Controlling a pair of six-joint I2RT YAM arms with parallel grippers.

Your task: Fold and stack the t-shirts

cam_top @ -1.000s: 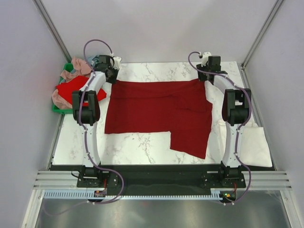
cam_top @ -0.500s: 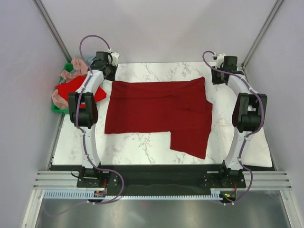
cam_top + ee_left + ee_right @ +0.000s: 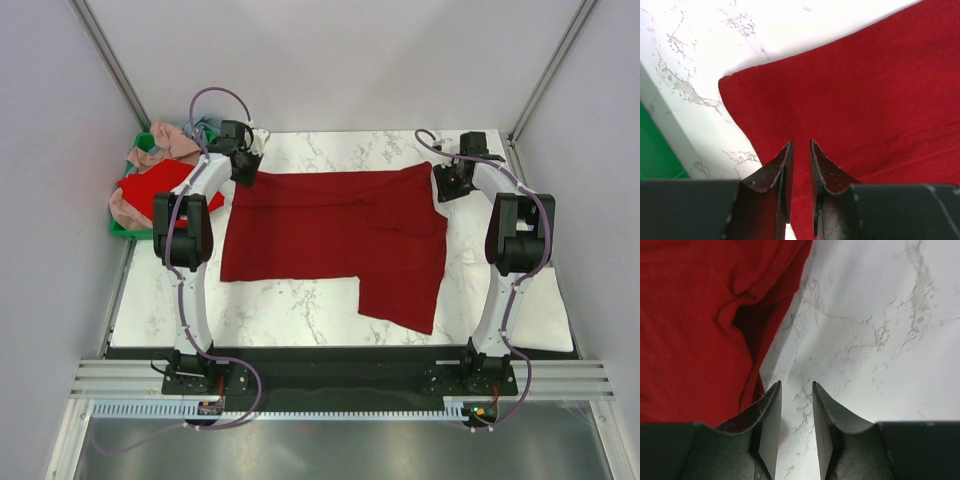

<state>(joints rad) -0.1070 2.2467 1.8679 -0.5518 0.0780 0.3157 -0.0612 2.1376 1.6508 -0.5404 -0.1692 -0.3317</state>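
A dark crimson t-shirt (image 3: 330, 235) lies spread flat on the marble table (image 3: 300, 310), one sleeve flap reaching toward the near edge. My left gripper (image 3: 243, 165) hovers over its far left corner, and in the left wrist view the left gripper (image 3: 800, 142) is open by a narrow gap above the crimson cloth (image 3: 865, 90), gripping nothing. My right gripper (image 3: 447, 185) is beside the far right corner. In the right wrist view the right gripper (image 3: 796, 384) is open over bare marble, just right of the shirt's edge (image 3: 690, 315). More t-shirts, bright red (image 3: 150, 185) and dusty pink (image 3: 165, 140), fill the crate.
The green crate (image 3: 125, 230) stands on the table's far left corner, and its green side (image 3: 655, 155) shows in the left wrist view. A folded cream-white t-shirt (image 3: 545, 305) lies at the table's right edge. Grey walls and frame posts close in both sides.
Both grippers moved a little toward the near side, close to the shirt's far corners. The left jaws opened a little; the right jaws narrowed.
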